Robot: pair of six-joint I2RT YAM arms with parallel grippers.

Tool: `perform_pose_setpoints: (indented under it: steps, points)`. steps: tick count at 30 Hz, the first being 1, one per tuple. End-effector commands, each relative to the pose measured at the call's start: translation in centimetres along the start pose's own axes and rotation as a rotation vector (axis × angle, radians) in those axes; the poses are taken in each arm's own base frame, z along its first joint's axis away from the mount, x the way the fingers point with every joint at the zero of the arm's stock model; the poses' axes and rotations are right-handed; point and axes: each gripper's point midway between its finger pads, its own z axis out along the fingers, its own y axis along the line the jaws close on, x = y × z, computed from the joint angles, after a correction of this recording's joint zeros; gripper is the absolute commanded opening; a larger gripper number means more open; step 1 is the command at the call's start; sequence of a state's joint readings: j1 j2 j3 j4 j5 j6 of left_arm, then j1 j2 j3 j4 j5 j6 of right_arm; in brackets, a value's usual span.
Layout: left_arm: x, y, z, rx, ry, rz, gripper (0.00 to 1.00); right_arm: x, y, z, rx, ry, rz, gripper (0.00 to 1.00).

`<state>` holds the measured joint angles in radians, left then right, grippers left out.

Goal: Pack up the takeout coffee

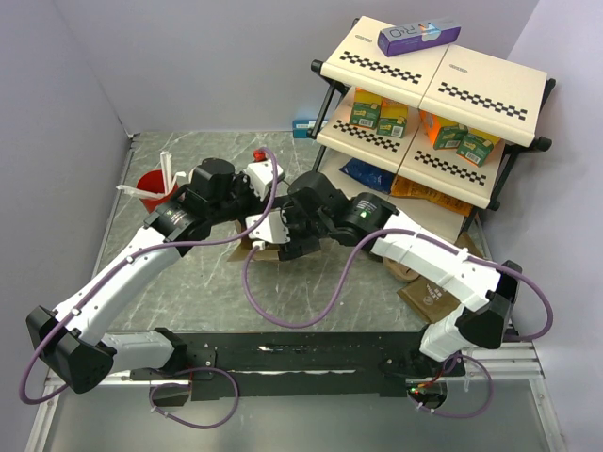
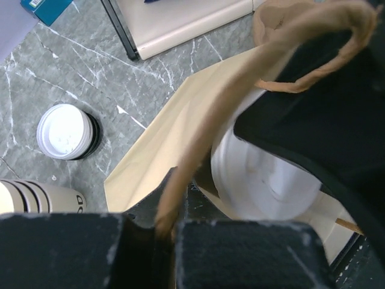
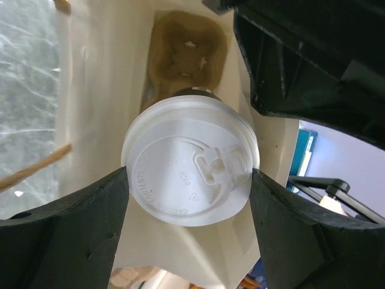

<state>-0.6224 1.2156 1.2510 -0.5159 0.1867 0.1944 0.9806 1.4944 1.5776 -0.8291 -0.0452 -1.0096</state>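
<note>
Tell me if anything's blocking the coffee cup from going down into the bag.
Nothing visible blocks it. The right gripper holds the coffee cup in the mouth of the open paper bag, in line with the cardboard cup holder at the bottom. The left gripper pinches the bag handle off to one side.

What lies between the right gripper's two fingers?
The takeout coffee, its white lid touching both fingers of the right gripper, inside the paper bag; shown in the right wrist view.
</note>
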Motion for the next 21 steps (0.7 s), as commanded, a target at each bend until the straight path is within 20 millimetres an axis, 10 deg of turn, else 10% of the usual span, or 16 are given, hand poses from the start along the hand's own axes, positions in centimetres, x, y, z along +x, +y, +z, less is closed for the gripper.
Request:
perform_pose_setpoints:
  steps: [1, 21]
  points:
    - [-1.1, -0.1, 0.0, -0.006, -0.032, -0.042, 0.01, -0.9, 0.5, -1.6, -0.02, -0.018, 0.033, 0.0]
    - [-0.9, -1.6, -0.3, 0.058, -0.046, -0.103, 0.01, -2.3, 1.9, 1.3, -0.02, -0.165, 0.077, 0.0]
